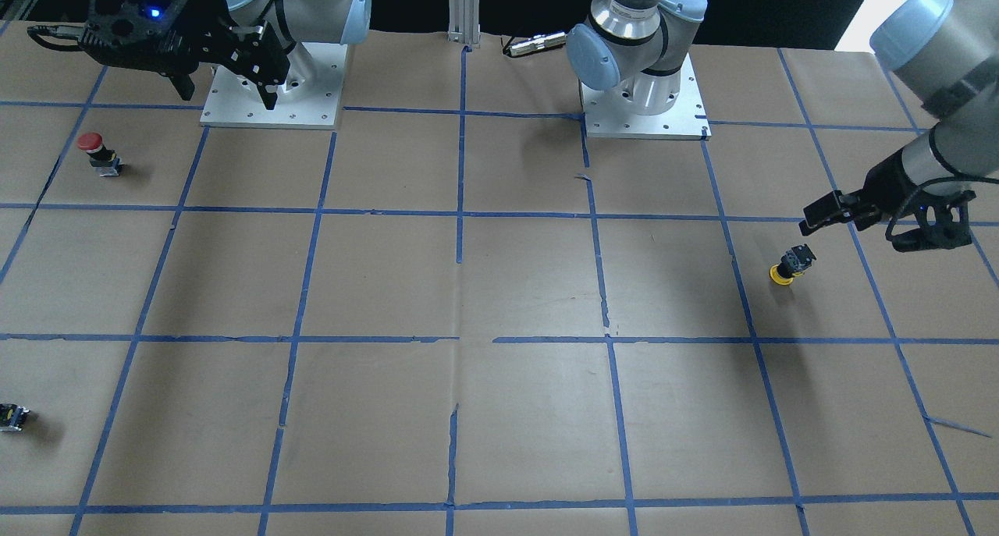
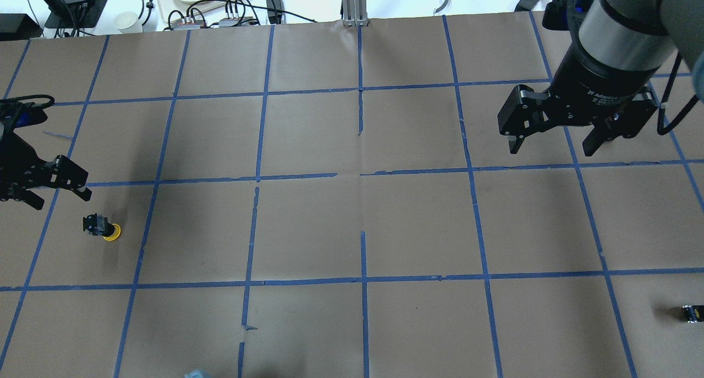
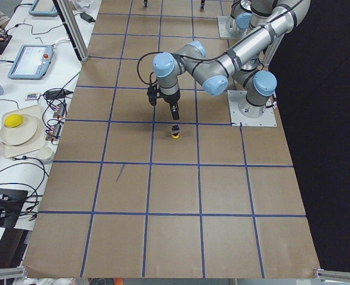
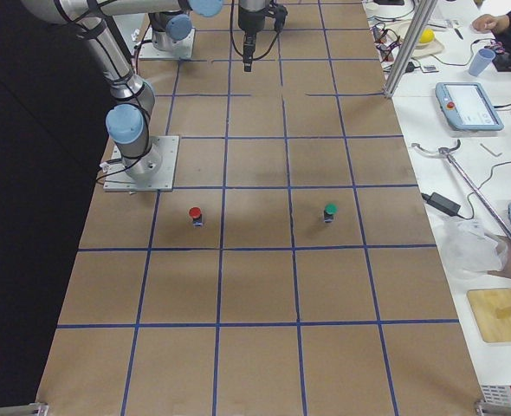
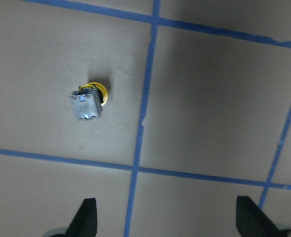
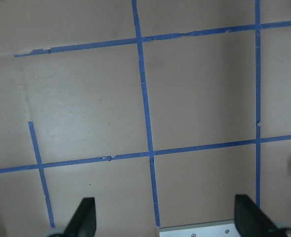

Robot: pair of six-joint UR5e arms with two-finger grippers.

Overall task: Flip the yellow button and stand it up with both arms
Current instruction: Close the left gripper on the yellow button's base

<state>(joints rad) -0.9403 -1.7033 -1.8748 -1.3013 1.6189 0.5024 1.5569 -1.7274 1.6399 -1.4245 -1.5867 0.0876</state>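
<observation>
The yellow button (image 1: 790,264) rests upside down on its yellow cap, with the grey base block up. It also shows in the overhead view (image 2: 102,226), the left side view (image 3: 175,132) and the left wrist view (image 5: 89,101). My left gripper (image 1: 855,238) hovers above and just beside it, open and empty, with both fingertips wide apart at the bottom of the left wrist view (image 5: 167,222); it also shows in the overhead view (image 2: 58,198). My right gripper (image 2: 553,147) is open and empty, raised high near its own base (image 1: 229,95), far from the button.
A red-capped button (image 1: 97,154) stands near the right arm's base plate (image 1: 234,115). A green-capped button (image 4: 329,211) stands beside the red one (image 4: 195,214). The left arm's base plate (image 1: 679,122) is at the back.
</observation>
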